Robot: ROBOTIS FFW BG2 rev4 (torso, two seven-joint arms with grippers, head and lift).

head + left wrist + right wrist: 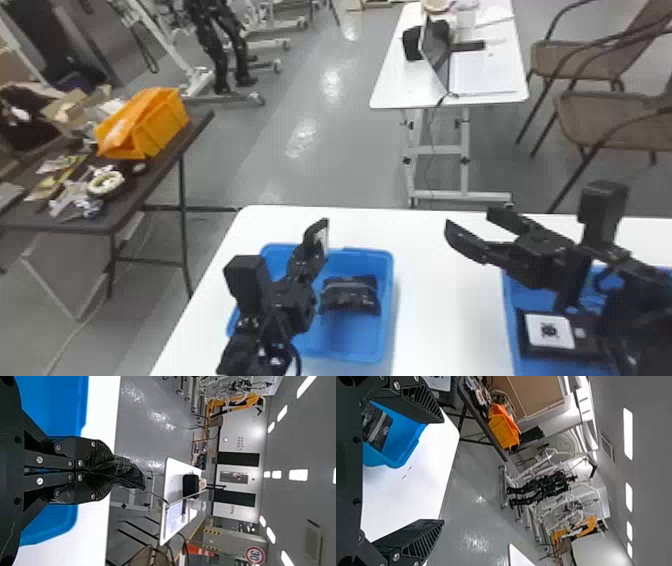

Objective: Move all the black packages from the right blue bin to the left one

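Blue left bin [363, 345] near table's [440, 305] left edge, black package [350, 297] inside; right bin [509, 300] holds labelled package [590, 341]. Left gripper [317, 234] above left bin, tips together in left wrist view. Right gripper [470, 221] spread wide, tips above open table between 2 bins.

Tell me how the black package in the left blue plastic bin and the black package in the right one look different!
The left package has a pale stripe; the right package has a square white label. The left package looks lumpy, while the right package looks flat. Both are black and lie in blue bins.
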